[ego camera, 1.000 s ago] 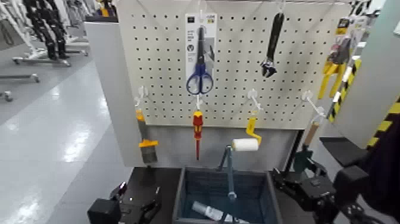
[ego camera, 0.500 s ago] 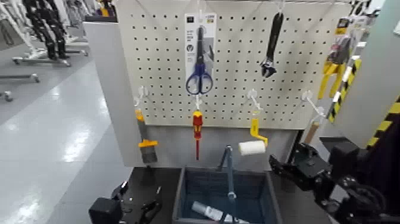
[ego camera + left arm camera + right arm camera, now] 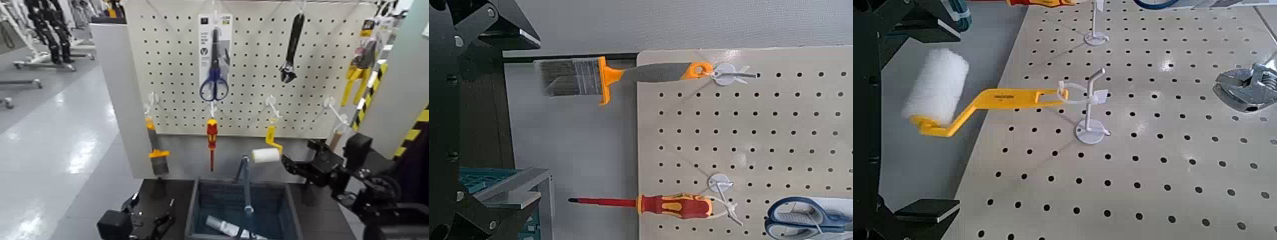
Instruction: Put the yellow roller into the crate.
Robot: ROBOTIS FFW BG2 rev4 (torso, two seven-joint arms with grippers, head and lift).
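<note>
The yellow roller [image 3: 265, 154] hangs from a pegboard hook by its yellow handle [image 3: 1003, 98], white sleeve [image 3: 936, 85] lowermost, just above the crate [image 3: 217, 196]. My right gripper [image 3: 289, 167] reaches in from the right, a little to the right of the sleeve and slightly lower. In the right wrist view my right gripper [image 3: 941, 115] is open, its dark fingers [image 3: 928, 211] standing on either side of the sleeve without touching it. My left gripper [image 3: 153, 220] rests open, low at the left beside the crate.
On the pegboard hang a yellow-collared brush [image 3: 155, 153], a red-and-yellow screwdriver [image 3: 211, 135], scissors [image 3: 214, 60], a black wrench [image 3: 292, 48] and yellow pliers [image 3: 357, 70]. Inside the crate lies a white tube [image 3: 225, 226].
My right arm has risen and reached left toward the roller. The roller swayed slightly right, then back. The left arm has barely moved.
</note>
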